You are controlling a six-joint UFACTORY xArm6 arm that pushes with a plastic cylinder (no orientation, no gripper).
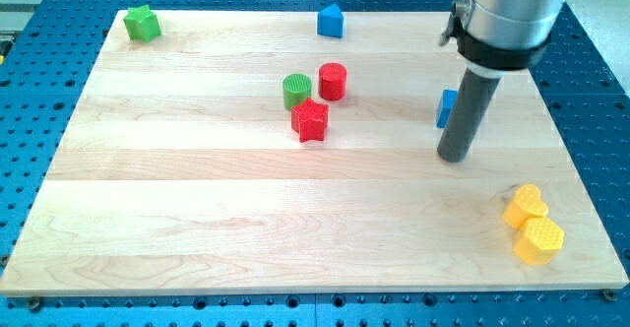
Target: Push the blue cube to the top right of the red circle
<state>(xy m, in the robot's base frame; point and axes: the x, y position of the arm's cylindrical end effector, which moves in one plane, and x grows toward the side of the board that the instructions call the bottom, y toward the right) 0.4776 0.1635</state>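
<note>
The blue cube [446, 107] sits right of the board's middle, mostly hidden behind my rod. My tip [453, 157] rests on the board just below and right of the cube, touching or nearly touching it. The red circle [333, 81], a short red cylinder, stands to the cube's left, near the board's upper middle. The cube is well to the right of the circle and slightly lower.
A green cylinder [296, 91] and a red star [310, 120] crowd the red circle's left and lower left. A blue pentagon-like block [330, 20] sits at the top edge, a green star [143, 23] at top left, two yellow blocks [532, 225] at bottom right.
</note>
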